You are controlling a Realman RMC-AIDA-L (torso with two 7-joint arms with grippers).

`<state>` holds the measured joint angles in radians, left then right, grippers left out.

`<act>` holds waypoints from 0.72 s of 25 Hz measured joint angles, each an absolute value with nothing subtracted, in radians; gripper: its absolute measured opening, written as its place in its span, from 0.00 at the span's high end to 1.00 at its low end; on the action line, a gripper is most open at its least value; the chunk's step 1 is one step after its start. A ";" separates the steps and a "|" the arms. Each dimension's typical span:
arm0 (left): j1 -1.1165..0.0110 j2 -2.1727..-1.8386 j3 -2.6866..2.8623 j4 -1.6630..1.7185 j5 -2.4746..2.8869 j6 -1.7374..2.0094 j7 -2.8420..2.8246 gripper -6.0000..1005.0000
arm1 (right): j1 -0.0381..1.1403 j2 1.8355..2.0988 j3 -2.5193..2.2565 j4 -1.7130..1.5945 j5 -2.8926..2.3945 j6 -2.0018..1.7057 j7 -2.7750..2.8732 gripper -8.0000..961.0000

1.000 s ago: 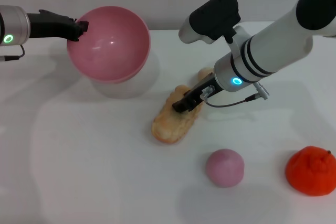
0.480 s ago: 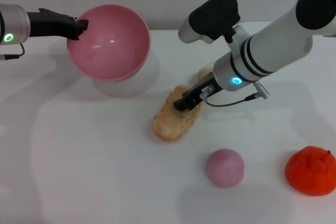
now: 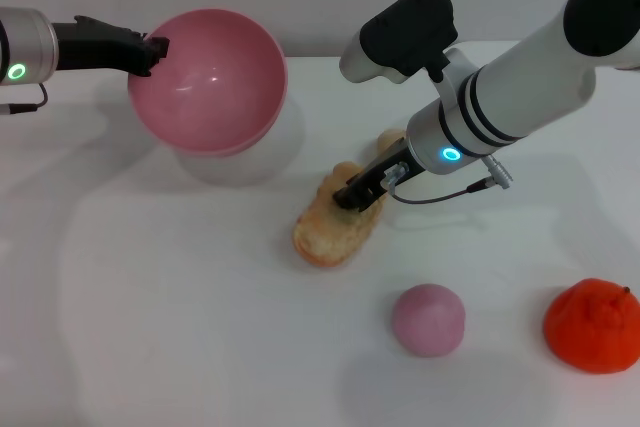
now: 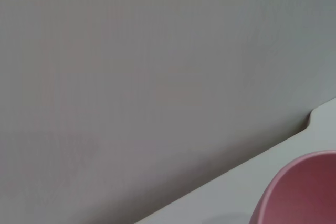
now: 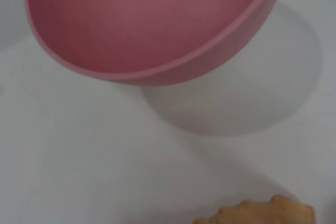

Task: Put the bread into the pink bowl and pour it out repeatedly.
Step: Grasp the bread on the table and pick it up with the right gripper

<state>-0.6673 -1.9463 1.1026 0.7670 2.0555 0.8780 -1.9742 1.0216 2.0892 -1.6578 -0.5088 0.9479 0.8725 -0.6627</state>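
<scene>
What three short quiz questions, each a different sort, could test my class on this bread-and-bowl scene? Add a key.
1. True or false: the bread already lies inside the pink bowl.
2. Which gripper holds the bowl's rim? A) left gripper B) right gripper
3. Fill in: near the table's front edge, beside the pink ball, sits an ______ toy fruit.

Key:
1. False; the bread is on the table, under the right gripper.
2. A
3. orange

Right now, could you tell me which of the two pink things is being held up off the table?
The pink bowl, gripped at its rim by the left gripper, hangs tilted above its shadow; the small pink ball rests on the table.
</scene>
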 joint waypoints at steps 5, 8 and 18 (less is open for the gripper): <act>-0.667 -1.946 1.103 0.767 2.055 0.879 -1.974 0.94 | 1.022 2.089 -1.658 -0.508 0.948 0.873 -0.663 0.77; -0.667 -1.946 1.103 0.767 2.055 0.879 -1.974 0.94 | 1.020 2.089 -1.658 -0.508 0.948 0.872 -0.663 0.79; -0.666 -1.947 1.108 0.767 2.055 0.877 -1.974 0.94 | 1.013 2.089 -1.658 -0.509 0.958 0.871 -0.664 0.87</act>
